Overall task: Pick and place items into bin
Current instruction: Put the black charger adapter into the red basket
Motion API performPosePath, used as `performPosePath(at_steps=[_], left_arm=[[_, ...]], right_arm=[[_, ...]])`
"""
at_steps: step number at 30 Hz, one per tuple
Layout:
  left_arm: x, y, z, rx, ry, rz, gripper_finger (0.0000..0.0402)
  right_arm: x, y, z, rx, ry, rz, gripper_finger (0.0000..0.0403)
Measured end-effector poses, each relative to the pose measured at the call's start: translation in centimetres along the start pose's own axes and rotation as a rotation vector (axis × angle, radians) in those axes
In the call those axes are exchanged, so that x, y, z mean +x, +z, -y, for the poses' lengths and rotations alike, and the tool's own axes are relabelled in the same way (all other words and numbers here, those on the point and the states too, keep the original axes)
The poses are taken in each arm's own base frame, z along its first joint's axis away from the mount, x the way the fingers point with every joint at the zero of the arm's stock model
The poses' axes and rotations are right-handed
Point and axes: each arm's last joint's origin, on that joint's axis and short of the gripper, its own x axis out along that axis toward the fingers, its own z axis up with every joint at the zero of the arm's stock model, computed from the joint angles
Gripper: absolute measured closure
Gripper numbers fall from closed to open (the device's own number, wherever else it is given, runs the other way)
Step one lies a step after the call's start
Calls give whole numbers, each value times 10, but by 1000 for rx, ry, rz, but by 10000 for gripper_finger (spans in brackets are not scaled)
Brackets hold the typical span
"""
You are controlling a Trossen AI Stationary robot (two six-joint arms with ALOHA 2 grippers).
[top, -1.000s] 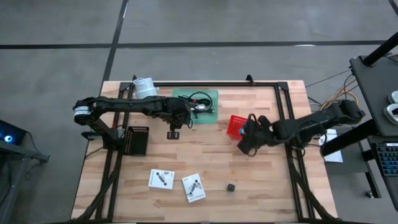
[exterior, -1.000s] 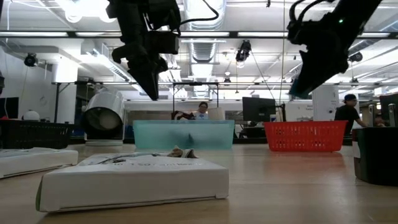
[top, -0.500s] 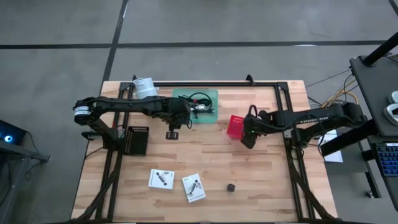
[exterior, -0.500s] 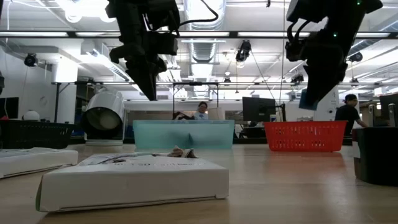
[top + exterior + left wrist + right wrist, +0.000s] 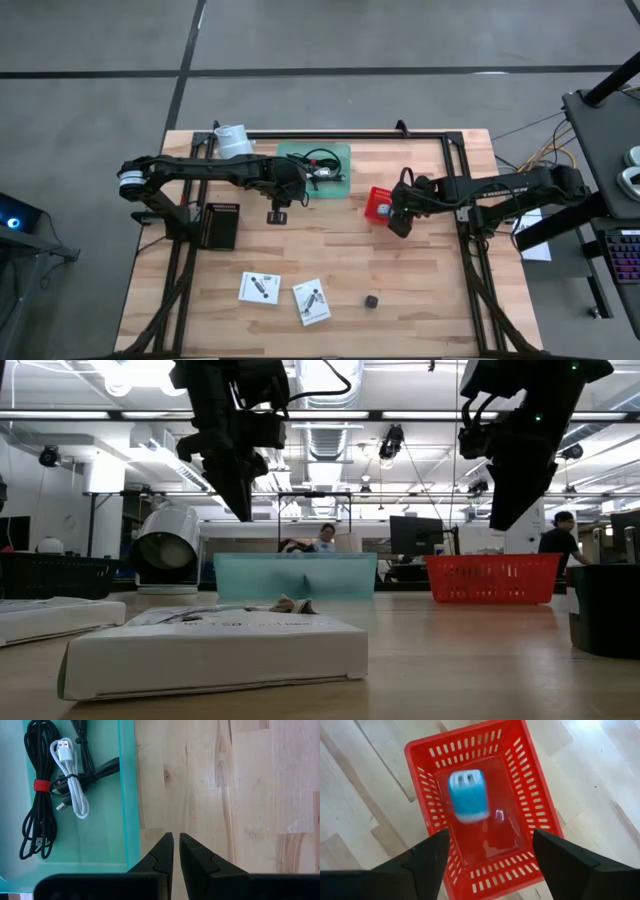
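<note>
My right gripper (image 5: 487, 855) hangs open above the red basket (image 5: 520, 780), its fingers wide apart and touching nothing. A blue-and-white plug (image 5: 468, 795) shows blurred inside the basket (image 5: 376, 195). My left gripper (image 5: 176, 840) is shut and empty, raised over bare table beside the teal bin's (image 5: 127, 795) rim. That bin (image 5: 335, 160) holds bundled black cables (image 5: 35, 800) and a white cable (image 5: 70, 780). Two white cards (image 5: 259, 288) (image 5: 311, 300) and a dark cube (image 5: 371, 300) lie flat near the table's near edge.
A black box (image 5: 219, 225) stands at the table's left side, and a white roll (image 5: 233, 140) at the far left corner. In the low view, people sit in the room behind the table.
My right gripper swung from the basket's near side toward the far edge until it hung over the basket, and straightened up. It let go of the blue plug, which half a second ago was at its fingertips and is now in the basket.
</note>
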Motion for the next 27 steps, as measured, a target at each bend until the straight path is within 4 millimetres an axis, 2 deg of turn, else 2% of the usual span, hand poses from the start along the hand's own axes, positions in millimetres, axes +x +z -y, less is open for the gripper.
performPosePath(at_steps=[6,12,16,20,27], left_arm=[[0,0,0,0,0,0,387],[0,0,0,-1,0,0,387],[0,0,0,-2,0,0,387],[0,0,0,-3,-1,-1,387],[0,0,0,-3,0,-1,387]], right_arm=[[-9,10,-8,-5,78,61,143],[-22,9,-45,-195,245,252,165],[-35,-12,-70,-328,327,285,175],[-43,-40,-97,-378,429,309,177],[-36,-84,-142,-512,516,316,177]])
